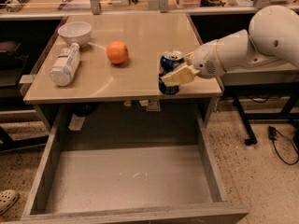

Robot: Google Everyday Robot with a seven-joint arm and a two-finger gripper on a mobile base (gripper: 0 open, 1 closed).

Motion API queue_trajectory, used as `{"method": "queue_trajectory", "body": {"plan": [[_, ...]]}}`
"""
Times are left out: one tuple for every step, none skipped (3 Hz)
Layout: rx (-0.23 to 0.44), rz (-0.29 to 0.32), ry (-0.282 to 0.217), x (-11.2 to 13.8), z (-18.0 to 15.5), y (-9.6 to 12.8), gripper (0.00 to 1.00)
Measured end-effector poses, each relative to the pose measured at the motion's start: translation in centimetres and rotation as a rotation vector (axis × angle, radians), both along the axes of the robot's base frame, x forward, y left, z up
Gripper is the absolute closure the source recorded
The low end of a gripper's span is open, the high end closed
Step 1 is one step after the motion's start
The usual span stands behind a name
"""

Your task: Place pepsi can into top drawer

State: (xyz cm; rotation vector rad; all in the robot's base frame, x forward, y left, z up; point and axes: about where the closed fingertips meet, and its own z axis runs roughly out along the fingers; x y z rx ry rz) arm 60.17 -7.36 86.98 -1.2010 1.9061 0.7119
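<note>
The pepsi can (168,66), dark blue with a silver top, is at the front right edge of the tabletop, upright and slightly tilted. My gripper (176,72) comes in from the right and is shut on the can, one cream finger (180,75) across its front. The can's base hangs just short of the table's front edge. The top drawer (126,176) is pulled fully open below the table, with a pale bottom and nothing in it.
A white bowl (74,32), a white plastic bottle lying on its side (64,65) and an orange (117,52) are on the tabletop (140,31). A black stand leg (243,120) and a cable are on the floor at right. A shoe (7,201) is at bottom left.
</note>
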Motion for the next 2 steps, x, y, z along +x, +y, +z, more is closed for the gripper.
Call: {"method": "queue_trajectory", "body": {"plan": [[0.012,-0.022,0.017,-2.5,0.3,0.0,1.00],[0.017,-0.058,0.039,-5.5,0.3,-0.4,1.00]]}}
